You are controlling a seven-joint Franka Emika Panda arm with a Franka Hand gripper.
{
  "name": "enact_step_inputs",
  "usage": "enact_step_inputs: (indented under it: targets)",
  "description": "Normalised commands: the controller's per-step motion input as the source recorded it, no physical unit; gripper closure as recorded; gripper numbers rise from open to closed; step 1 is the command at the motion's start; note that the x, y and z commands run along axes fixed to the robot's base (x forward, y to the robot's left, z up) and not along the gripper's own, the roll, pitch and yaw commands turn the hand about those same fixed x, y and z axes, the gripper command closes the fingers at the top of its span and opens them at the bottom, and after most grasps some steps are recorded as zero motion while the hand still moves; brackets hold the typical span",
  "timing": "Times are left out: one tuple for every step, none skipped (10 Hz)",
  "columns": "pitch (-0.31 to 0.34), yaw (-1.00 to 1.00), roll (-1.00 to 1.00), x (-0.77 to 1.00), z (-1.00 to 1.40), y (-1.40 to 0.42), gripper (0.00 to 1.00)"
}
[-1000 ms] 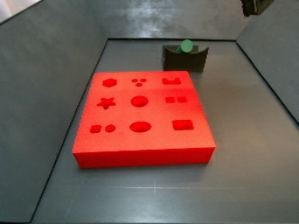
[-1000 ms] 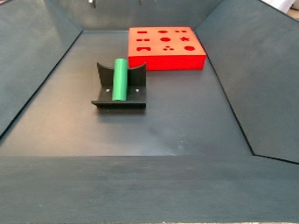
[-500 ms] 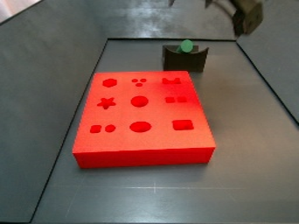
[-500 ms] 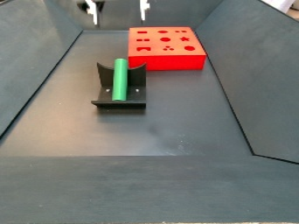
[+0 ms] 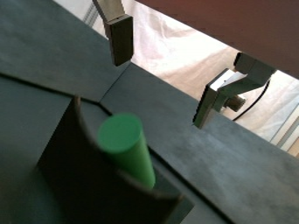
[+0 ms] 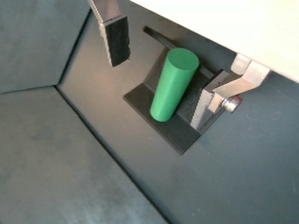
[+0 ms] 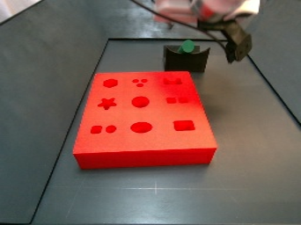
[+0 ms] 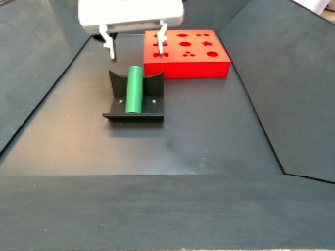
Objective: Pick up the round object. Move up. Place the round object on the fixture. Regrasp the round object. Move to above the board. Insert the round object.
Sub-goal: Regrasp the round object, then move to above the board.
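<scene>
The green cylinder peg (image 8: 132, 89) lay lengthwise in the curved notch of the fixture (image 8: 132, 110), which stood on the dark floor (image 8: 183, 147) just beside the red board (image 8: 185, 53). The gripper (image 8: 131, 42) hung above the fixture's far end with its jaws spread apart. In one wrist view the fingers (image 6: 117, 38) flanked the peg (image 6: 170, 84) without touching it.

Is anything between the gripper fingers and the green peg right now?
Nothing: in a wrist view the open gripper straddles the green peg on the fixture, gaps bare.
</scene>
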Motion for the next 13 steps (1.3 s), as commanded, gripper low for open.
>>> enact_step_inputs:
  targets:
    - [-0.084,0.07,0.08,0.11,-1.0,0.03,0.0]
    - [-0.089,0.05,0.07,0.11,-0.95,0.02,0.0]
    - [-0.088,0.02,0.07,0.09,-0.7,0.01,0.0]
    - [-0.083,0.01,0.07,0.08,-0.6,0.01,0.0]
    - [-0.071,-0.01,0.07,0.07,-0.41,0.0,0.0]
    - [-0.057,-0.01,0.06,0.07,-0.22,0.01,0.0]
    - [-0.04,-0.02,0.05,0.02,-0.17,0.0,0.0]
    - [-0.044,-0.02,0.05,0.02,-0.17,0.0,0.0]
    - [-0.043,-0.02,0.05,0.02,-0.17,0.0,0.0]
    - [-0.043,-0.02,0.05,0.02,-0.17,0.0,0.0]
    - [-0.043,-0.02,0.05,0.02,-0.17,0.0,0.0]
    - [0.0,0.0,0.0,0.0,0.0,0.0,1.0]
    - [-0.038,0.31,0.01,0.12,1.0,-0.1,1.0]
